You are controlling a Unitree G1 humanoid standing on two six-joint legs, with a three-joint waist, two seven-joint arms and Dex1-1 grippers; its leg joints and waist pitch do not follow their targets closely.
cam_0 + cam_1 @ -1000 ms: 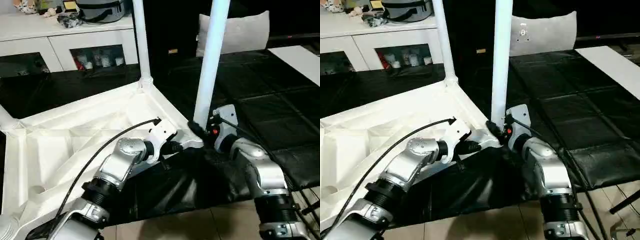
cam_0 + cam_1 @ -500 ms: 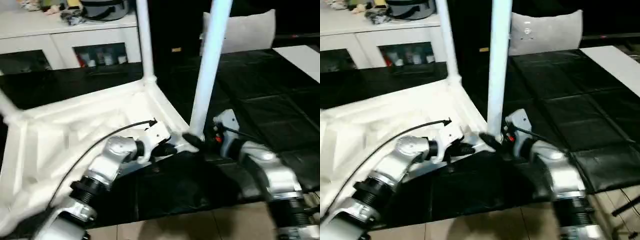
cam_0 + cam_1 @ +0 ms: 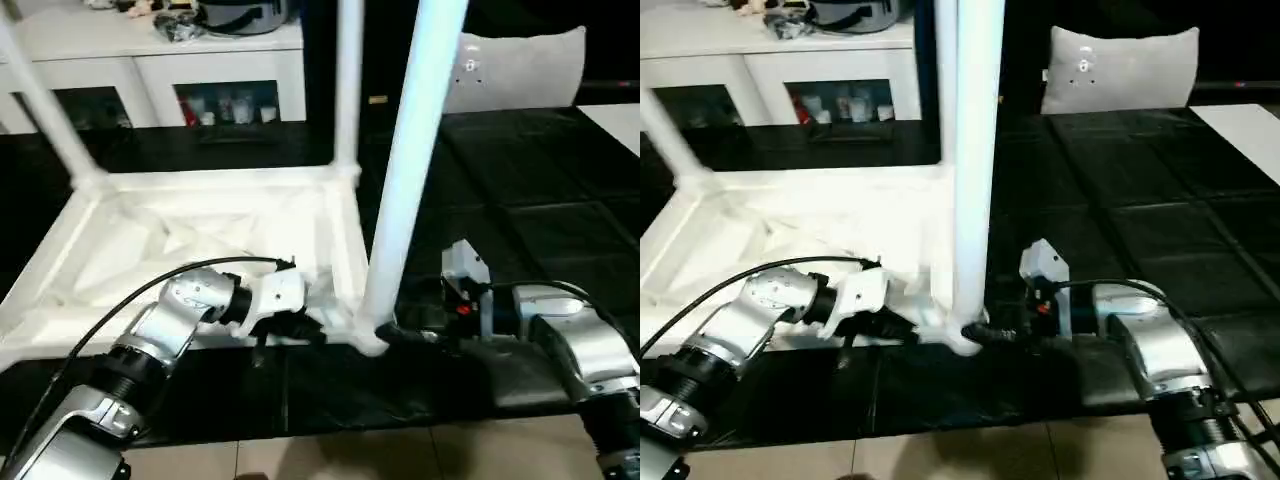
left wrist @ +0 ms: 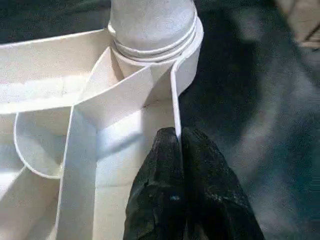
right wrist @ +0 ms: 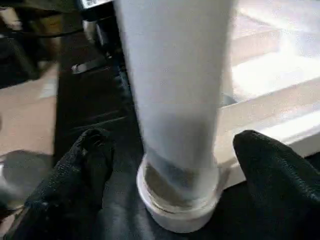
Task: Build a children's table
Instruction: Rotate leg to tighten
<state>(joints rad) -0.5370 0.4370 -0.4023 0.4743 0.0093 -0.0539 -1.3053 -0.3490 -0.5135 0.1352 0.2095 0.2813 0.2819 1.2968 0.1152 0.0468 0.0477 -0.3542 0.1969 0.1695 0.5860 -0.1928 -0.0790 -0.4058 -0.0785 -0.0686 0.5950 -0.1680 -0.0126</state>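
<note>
Here we found the table top lying underside up on the black mat. Our left hand pinched its thin rim; our right hand stood apart around the near leg. We judged the plastic light, stiff, slippery (grip low, near the socket).

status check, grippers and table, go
Left gripper shut, pinching a rib of the upturned table top. Right gripper open, fingers either side of the near leg. Nothing blocking.
</note>
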